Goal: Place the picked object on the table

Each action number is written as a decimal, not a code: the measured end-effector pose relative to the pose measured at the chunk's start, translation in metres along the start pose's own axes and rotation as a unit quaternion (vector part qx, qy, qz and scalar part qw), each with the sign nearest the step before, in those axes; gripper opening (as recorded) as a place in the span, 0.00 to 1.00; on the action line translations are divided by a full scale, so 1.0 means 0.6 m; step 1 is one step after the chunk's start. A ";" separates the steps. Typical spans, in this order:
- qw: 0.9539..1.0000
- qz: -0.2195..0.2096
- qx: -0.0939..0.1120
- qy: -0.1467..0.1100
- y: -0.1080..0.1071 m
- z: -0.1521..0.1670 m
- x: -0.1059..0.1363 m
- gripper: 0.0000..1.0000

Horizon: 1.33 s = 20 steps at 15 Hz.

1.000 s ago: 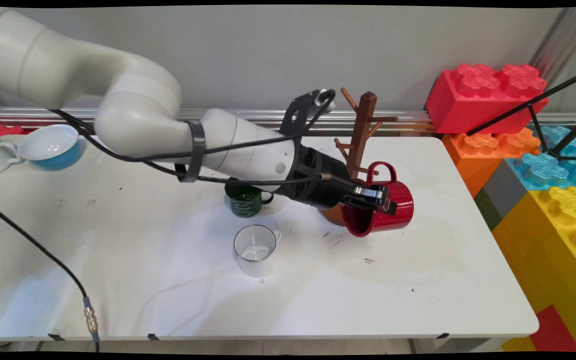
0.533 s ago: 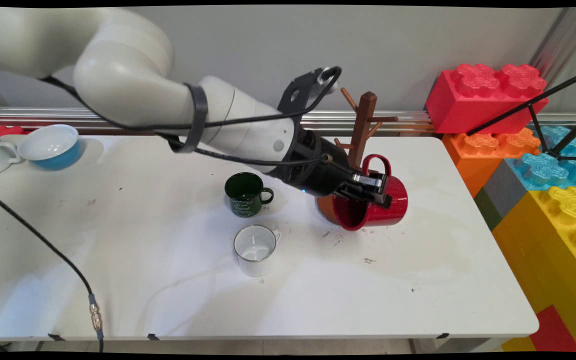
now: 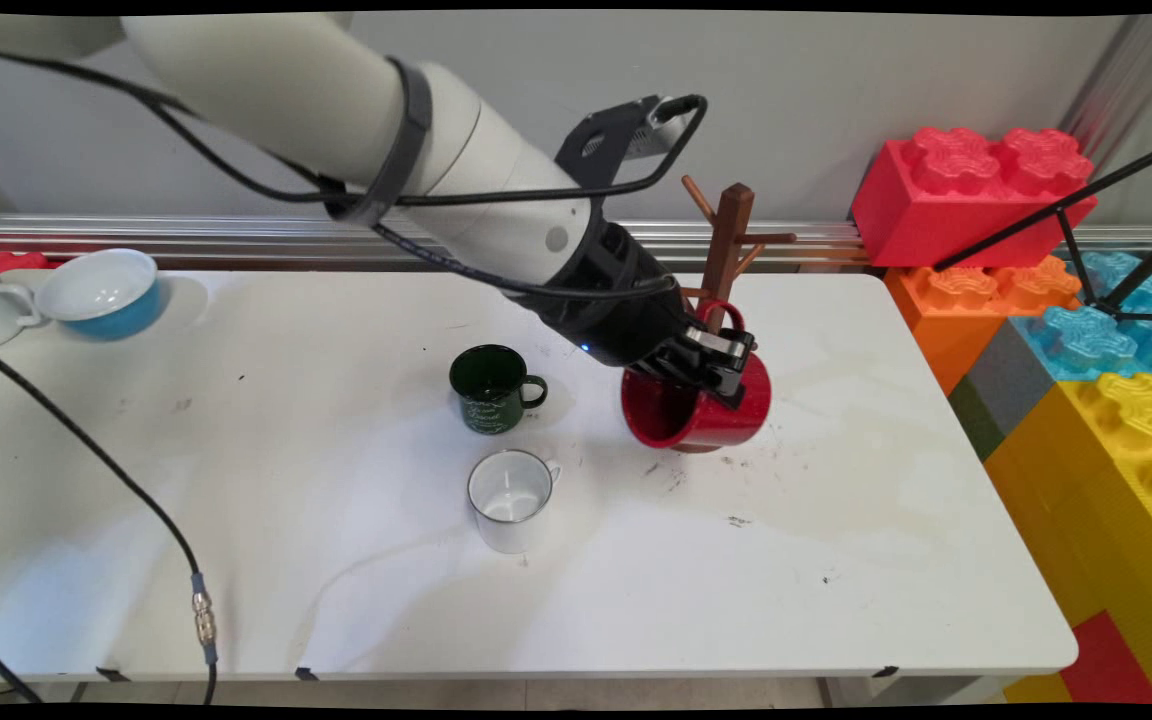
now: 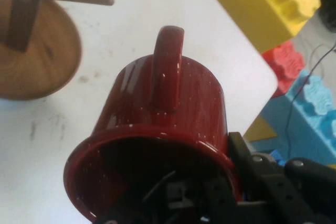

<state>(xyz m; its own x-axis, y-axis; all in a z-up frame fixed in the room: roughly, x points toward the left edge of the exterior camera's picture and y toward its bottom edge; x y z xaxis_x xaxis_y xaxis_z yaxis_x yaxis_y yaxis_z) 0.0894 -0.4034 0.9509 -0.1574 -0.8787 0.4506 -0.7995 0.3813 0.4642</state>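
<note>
Four mugs share the white table [image 3: 836, 560]: one red mug [image 3: 696, 415], one dark green mug [image 3: 489, 388] and two white mugs [image 3: 511, 497]; one wooden mug tree [image 3: 726, 250] stands at twelve o'clock of the red one. The gripper [image 3: 721, 368] grips the red mug's rim, one finger inside, one outside. The mug is glossy, speckled, tilted, handle toward the tree.

The white arm is reaching in from the upper left, sloping down toward the table's right half, black cables hanging along it. Its black gripper [image 3: 721, 365] is pointing down and rightward, fingers clamping the rim of a red mug [image 3: 696, 415], one finger inside.
</note>
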 end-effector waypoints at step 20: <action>0.968 0.099 0.160 -0.168 0.057 0.157 0.008 0.00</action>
<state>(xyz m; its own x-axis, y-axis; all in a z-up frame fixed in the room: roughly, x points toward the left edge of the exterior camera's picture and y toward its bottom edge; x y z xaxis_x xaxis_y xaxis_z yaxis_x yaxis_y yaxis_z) 0.0069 -0.4218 0.8970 -0.4627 -0.8616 0.2084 -0.8644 0.4907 0.1096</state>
